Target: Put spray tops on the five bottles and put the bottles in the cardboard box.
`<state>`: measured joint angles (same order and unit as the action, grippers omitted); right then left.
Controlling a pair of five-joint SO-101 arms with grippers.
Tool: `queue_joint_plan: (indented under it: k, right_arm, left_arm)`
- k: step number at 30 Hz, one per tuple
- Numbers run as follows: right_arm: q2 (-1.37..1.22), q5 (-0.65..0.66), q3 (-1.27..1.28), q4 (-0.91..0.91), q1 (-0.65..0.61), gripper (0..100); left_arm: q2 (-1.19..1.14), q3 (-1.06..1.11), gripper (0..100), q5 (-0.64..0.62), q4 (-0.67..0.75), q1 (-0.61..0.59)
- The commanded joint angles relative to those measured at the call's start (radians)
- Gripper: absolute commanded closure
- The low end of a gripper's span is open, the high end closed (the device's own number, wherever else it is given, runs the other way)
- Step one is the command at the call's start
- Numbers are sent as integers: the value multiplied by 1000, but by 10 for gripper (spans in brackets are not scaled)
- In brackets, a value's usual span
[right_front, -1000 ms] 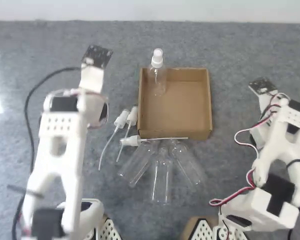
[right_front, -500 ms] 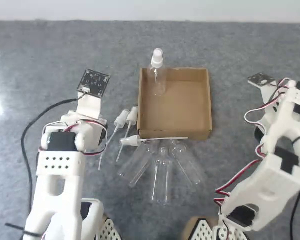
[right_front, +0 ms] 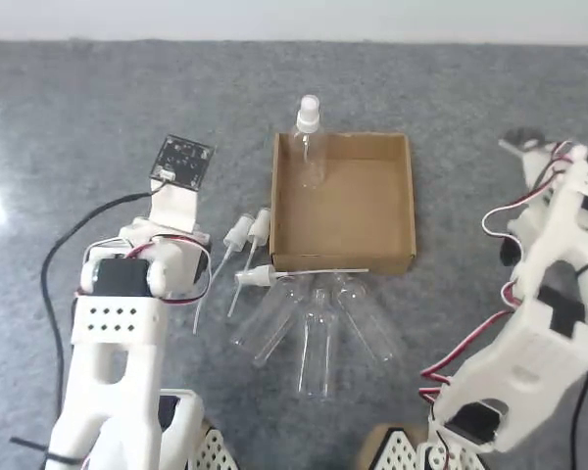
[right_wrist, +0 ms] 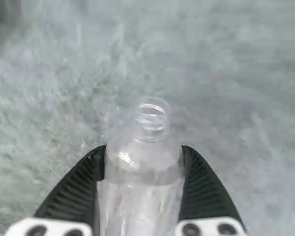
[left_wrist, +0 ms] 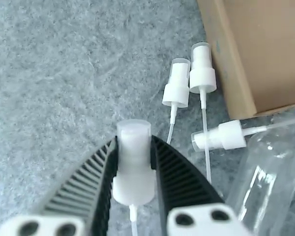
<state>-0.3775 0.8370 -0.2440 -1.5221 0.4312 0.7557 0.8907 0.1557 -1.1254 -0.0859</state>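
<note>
Bottle (right_wrist: 150, 120), clear, probably light and slippery, sits clamped at its shoulder in the right gripper (right_wrist: 143, 150); left gripper (left_wrist: 132, 141) pinches a spray top (left_wrist: 133, 169) by its capped head.

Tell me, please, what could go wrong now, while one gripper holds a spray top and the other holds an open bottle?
1. The spray top in the left gripper has a thin tube below; it may miss or bend at the narrow neck of the bottle in the right gripper.
2. The smooth bottle is held only by its sides, so pressing the top on may make it slip.
</note>
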Motion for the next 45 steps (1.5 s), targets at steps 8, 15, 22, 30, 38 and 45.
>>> queue_joint_plan:
  k: [8,15,22,30,38,45]
  right_arm:
    - [662,-379,160,58,-410,993]
    - [1058,-537,661,352,-854,993]
    - [1213,-600,927,605,-1167,993]
    - [1211,-595,1083,834,-1294,993]
    - [1214,-601,1149,911,-1325,993]
    - [1214,-605,1152,944,-1325,993]
  left_arm:
    - [213,-352,988,-152,-84,-2]
    - [307,-515,988,-308,-80,6]
    - [307,-567,989,-522,106,9]
    - [304,-544,990,-637,226,89]
    - [304,-358,990,-632,373,86]
    - [305,-303,990,-629,374,84]
